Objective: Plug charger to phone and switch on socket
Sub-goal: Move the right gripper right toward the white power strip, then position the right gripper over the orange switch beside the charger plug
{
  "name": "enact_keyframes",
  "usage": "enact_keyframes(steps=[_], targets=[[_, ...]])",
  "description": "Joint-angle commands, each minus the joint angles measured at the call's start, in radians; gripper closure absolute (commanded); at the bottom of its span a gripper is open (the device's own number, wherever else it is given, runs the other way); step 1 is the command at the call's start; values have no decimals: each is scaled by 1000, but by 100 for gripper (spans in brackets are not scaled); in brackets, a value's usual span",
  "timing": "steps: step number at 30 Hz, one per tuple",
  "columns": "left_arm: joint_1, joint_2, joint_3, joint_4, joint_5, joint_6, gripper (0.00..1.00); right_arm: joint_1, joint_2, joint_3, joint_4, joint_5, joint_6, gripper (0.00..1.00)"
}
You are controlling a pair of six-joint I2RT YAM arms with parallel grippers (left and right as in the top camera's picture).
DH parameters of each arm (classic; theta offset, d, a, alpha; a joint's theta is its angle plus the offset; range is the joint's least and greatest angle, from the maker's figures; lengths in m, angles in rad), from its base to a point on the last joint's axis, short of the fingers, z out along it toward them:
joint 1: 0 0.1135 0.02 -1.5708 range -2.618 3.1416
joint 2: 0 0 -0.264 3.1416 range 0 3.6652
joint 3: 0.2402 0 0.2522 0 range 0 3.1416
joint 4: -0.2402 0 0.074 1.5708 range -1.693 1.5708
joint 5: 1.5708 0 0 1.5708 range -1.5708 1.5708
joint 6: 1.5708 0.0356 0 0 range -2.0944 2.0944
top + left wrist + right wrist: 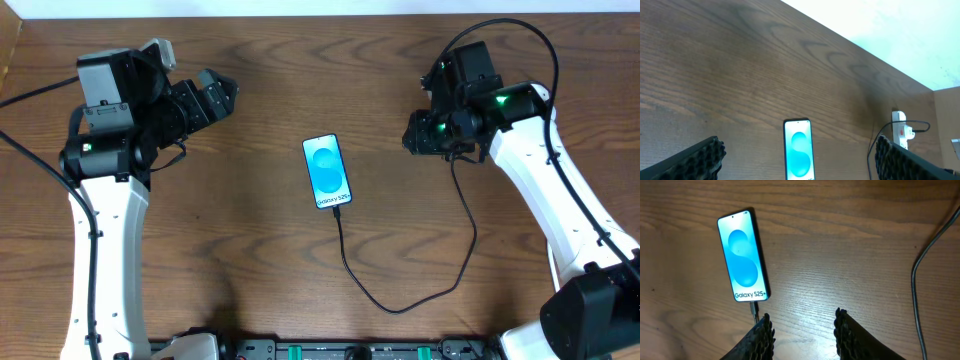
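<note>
Phone: a slim rectangle with black edges. It lies flat and face up near the middle of the table. The screen is bright cyan-blue with a deeper blue figure-eight shape. Dark text reading "Galaxy S25+" runs along the bottom edge, the end nearest the robot.

Charger: a long, thin black cable. Its small dark tip meets the phone's bottom edge and looks seated there. From the phone the cable runs toward the robot, bends right in a loose loop, then climbs back up beneath the right arm. In the left wrist view its other end is a white plug sitting in the socket.

Socket: a white power strip to the right of the phone. It shows only small in the left wrist view. I cannot tell the switch position.

Left gripper: jaws spread wide, with nothing between them. It hangs over the left of the table, well apart from the phone and facing it.

Right gripper: jaws partly apart, with bare wood between them. It holds nothing and hovers to the right of the phone.
</note>
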Motion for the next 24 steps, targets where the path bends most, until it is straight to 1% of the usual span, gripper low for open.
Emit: enact_keyframes(steps=[1, 3, 4, 6, 8, 14, 24], targets=[[3, 1, 6, 0, 5, 13, 2, -17, -25, 13, -1, -15, 18, 62], [3, 1, 6, 0, 5, 13, 2, -51, -34, 15, -2, -49, 17, 69], [3, 1, 6, 0, 5, 13, 2, -66, -39, 15, -1, -61, 17, 74], [3, 1, 6, 0, 6, 13, 2, -100, -52, 16, -1, -72, 16, 87], [3, 1, 6, 0, 5, 13, 2, -135, -66, 17, -1, -72, 9, 98], [3, 1, 6, 0, 5, 13, 2, -243, -107, 38, -6, -72, -2, 99], [3, 1, 6, 0, 5, 13, 2, -402, -109, 178, -114, -74, -78, 99]])
